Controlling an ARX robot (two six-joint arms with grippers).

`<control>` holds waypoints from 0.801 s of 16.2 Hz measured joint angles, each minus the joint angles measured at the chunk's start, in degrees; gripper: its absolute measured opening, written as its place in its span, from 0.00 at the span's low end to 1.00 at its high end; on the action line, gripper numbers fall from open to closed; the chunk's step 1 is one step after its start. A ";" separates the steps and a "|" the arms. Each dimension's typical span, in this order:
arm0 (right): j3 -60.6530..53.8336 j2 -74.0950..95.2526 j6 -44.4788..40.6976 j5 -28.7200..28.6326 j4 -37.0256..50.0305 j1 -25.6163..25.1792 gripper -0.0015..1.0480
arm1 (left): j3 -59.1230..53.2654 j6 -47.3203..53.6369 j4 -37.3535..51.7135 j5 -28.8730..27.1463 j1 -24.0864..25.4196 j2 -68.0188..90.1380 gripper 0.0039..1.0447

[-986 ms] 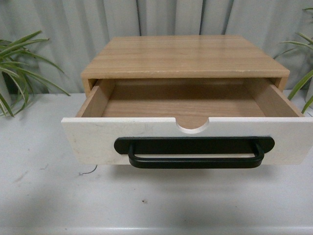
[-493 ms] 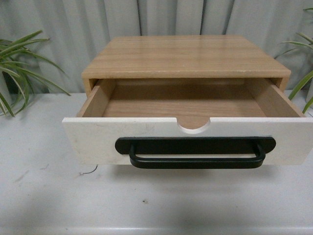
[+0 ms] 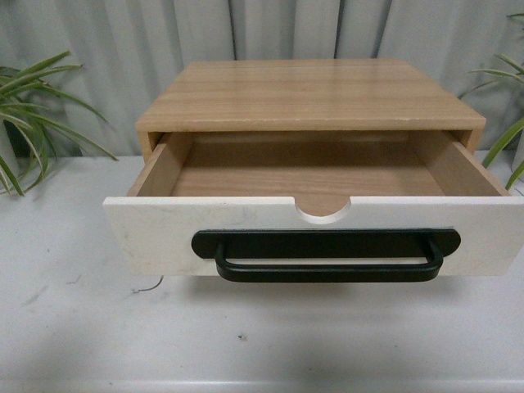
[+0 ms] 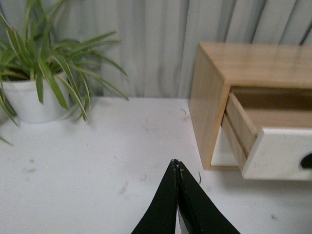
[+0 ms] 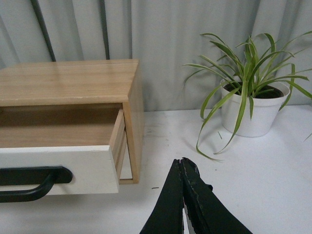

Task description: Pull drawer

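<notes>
Nothing has changed since the earlier front views; the drawer point(image 3: 315, 233) hangs pulled out just as far, its white front nearest the camera, the black handle point(image 3: 326, 255) across it and the half-round notch point(image 3: 322, 211) in its top edge; behind the front the light wood inside lies open, and further back sits the wooden cabinet point(image 3: 309, 94) on the white table point(image 3: 74, 327). The left gripper point(image 4: 176, 168) is pressed closed, clear of the drawer, above the table; the right gripper point(image 5: 182, 163) is likewise closed and holds nothing. A potted plant point(image 4: 39, 78) stands far left, another plant point(image 5: 248, 97) far right; grey curtain point(image 3: 270, 29) behind.
</notes>
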 joint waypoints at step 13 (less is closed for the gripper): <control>0.04 -11.93 -0.02 0.02 -12.37 0.00 0.11 | 0.00 0.00 -1.38 -0.09 0.00 -3.93 0.07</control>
